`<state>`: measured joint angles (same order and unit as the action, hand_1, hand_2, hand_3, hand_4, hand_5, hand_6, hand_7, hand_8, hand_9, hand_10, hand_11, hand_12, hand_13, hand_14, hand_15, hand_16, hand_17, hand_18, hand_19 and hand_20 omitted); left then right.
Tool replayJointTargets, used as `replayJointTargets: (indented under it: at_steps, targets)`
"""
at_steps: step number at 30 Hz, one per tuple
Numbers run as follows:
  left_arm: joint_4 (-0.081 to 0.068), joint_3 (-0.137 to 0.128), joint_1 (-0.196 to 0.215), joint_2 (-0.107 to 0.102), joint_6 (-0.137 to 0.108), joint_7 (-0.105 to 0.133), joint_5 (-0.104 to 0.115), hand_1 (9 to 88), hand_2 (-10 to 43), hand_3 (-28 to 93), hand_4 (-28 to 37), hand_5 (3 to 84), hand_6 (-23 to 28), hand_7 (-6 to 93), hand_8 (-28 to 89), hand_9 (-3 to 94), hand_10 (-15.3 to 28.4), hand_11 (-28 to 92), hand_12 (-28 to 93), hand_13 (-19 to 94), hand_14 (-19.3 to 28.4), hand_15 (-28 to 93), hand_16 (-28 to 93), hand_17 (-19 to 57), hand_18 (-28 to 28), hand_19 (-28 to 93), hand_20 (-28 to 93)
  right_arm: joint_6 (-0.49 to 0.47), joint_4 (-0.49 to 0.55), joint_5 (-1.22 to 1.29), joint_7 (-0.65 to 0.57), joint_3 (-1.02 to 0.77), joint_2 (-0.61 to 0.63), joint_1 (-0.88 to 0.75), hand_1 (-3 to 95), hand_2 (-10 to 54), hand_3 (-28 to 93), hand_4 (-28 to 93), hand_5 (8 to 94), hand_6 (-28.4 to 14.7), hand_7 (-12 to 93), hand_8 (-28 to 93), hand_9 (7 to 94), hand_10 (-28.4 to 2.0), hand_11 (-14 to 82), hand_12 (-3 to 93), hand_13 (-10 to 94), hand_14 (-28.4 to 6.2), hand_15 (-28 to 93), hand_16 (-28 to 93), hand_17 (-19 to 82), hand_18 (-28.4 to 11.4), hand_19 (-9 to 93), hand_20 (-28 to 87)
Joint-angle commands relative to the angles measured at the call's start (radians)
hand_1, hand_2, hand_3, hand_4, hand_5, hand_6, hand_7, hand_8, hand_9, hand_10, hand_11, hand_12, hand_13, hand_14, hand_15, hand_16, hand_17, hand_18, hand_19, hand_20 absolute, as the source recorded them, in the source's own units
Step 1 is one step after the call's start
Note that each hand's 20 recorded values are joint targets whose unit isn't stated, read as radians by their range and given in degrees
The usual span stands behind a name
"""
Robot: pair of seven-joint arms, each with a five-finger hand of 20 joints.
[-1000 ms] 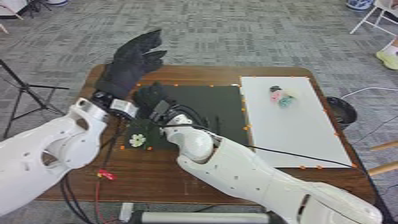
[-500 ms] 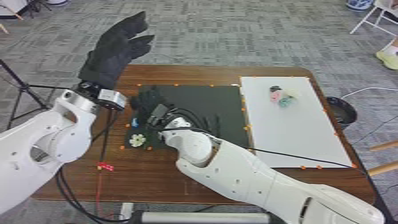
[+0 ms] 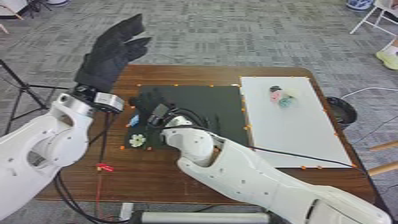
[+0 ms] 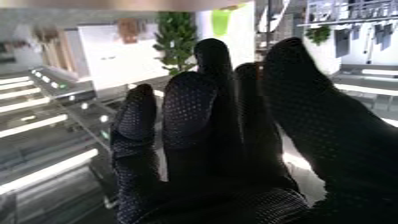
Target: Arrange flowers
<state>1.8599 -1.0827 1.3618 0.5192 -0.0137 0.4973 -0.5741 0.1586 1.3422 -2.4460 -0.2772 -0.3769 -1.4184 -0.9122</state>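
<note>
The white flower [image 3: 137, 140] lies at the near left corner of the black mat [image 3: 218, 100], on the left half of the table [image 3: 178, 180]. A small blue item [image 3: 134, 120] sits a little farther off, close to the mat's left edge; its kind is too small to tell. The right hand [image 3: 155, 101] is low over the left part of the mat, beyond the white flower and near the blue item. Its fingers are roughly straight, with the thumb apart from them and nothing held between.

To the right of the mat is a white board [image 3: 293, 132]. Toward its far end a pink flower [image 3: 276, 95] and a teal flower [image 3: 285, 102] are grouped, with a small dark piece [image 3: 275, 88] at their far side. Orange markers dot the edges of mat and board.

The left hand [image 3: 107, 57] is raised at the far left, its fingers extended close together, the thumb apart, holding nothing. A small red item [image 3: 105, 167] is at the near left of the table. Past the table's right edge stands a black bin [image 3: 341, 111]; a black tripod [image 3: 31, 89] stands left of the table, on the grey carpet [image 3: 226, 35].
</note>
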Motion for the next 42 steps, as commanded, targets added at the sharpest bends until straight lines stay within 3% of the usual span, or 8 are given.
replayJointTargets:
  at_steps: [1, 3, 8, 16, 22, 31, 37, 42]
  targets:
    - [0.027, -0.068, 0.094, -0.005, -0.036, 0.009, 0.004, 27.8, -4.1, 66, -25.2, 23.6, 1.7, 16.2, -8, 17.8, 9.8, 13, 19, 16, 13.1, 24, 6, -10.7, 18.9, 36, 12, -0.218, 0.101, 0.115, 0.099, -0.046, 0.041, 0.025, 45.1, -9.5, 89, -25, 34.7, 2.8, 21, -13, 48.9, -11.0, 45.4, 53.5, 54, -7.6, 80, 44, 22, -18.4, 78, 53]
    - [0.023, -0.057, 0.083, -0.004, -0.038, 0.008, 0.004, 27.8, -4.1, 66, -25.2, 23.6, 1.6, 16.2, -8, 17.8, 9.7, 13, 19, 16, 13.1, 24, 6, -10.6, 18.8, 36, 12, -0.286, 0.101, 0.091, 0.122, -0.058, 0.033, 0.026, 45.3, -9.5, 89, -24, 34.3, 2.9, 20, -13, 50.5, -11.8, 50.6, 56.5, 55, -8.3, 83, 44, 23, -18.7, 78, 53]
    - [0.015, -0.026, 0.047, -0.002, -0.03, 0.004, 0.003, 27.8, -4.1, 66, -25.2, 23.6, 1.7, 16.1, -8, 17.8, 9.8, 13, 19, 16, 13.1, 24, 6, -10.7, 18.8, 36, 12, -0.363, 0.105, 0.099, 0.113, -0.06, 0.009, 0.038, 33.7, 5.0, 93, -6, 28.4, 2.3, 15, -12, 79.3, -10.4, 69.8, 36.3, 82, -7.1, 90, 32, 42, -22.3, 93, 52]
    - [-0.001, 0.006, 0.002, 0.022, 0.0, -0.015, -0.01, 27.8, -4.1, 66, -25.3, 23.5, 1.7, 16.0, -8, 17.8, 9.9, 13, 19, 16, 13.1, 24, 6, -10.7, 18.8, 36, 12, -0.468, 0.079, 0.066, 0.032, -0.058, -0.038, 0.064, 29.1, 10.8, 93, 3, 29.8, 1.7, 15, -12, 84.5, -9.0, 72.3, 33.5, 87, -5.5, 91, 32, 49, -22.3, 93, 57]
    - [0.001, 0.012, -0.003, 0.015, -0.004, -0.006, -0.006, 27.8, -4.1, 66, -25.2, 23.6, 1.7, 16.1, -8, 17.8, 9.8, 13, 19, 16, 13.1, 24, 6, -10.6, 18.8, 36, 12, -0.51, 0.058, 0.044, -0.025, -0.023, -0.047, 0.08, 27.6, 12.9, 93, 5, 34.6, 2.1, 16, -13, 86.6, -8.5, 73.7, 32.6, 89, -5.1, 92, 32, 51, -22.5, 93, 58]
    - [0.01, -0.011, 0.026, 0.007, -0.005, -0.001, -0.004, 27.8, -4.1, 66, -25.2, 23.6, 1.7, 16.1, -8, 17.8, 9.8, 14, 19, 16, 13.2, 24, 6, -10.7, 18.9, 36, 12, -0.549, 0.027, 0.036, -0.084, -0.002, -0.039, 0.094, 26.6, 13.5, 93, 6, 42.2, 2.8, 17, -14, 88.3, -8.1, 74.1, 32.4, 90, -4.9, 92, 32, 52, -22.6, 93, 59]
    - [0.033, -0.059, 0.088, -0.01, -0.034, 0.018, 0.003, 27.9, -4.1, 66, -25.3, 23.7, 1.8, 16.2, -8, 17.8, 9.8, 13, 19, 16, 13.1, 24, 6, -10.6, 18.9, 36, 12, -0.539, 0.07, 0.034, -0.086, 0.06, 0.016, 0.143, 26.2, 13.5, 93, 6, 48.6, 3.0, 17, -14, 89.0, -8.2, 73.9, 32.1, 90, -5.0, 92, 32, 53, -22.7, 93, 60]
    - [0.035, -0.078, 0.108, -0.007, -0.043, 0.01, 0.0, 27.8, -4.2, 66, -25.3, 23.6, 1.7, 16.1, -8, 17.8, 9.8, 14, 19, 16, 13.1, 24, 6, -10.7, 18.9, 36, 12, -0.521, 0.095, 0.033, -0.076, 0.073, 0.047, 0.153, 26.0, 13.7, 93, 7, 50.8, 3.2, 17, -14, 89.1, -8.2, 73.9, 32.2, 90, -4.9, 92, 32, 53, -22.7, 93, 60]
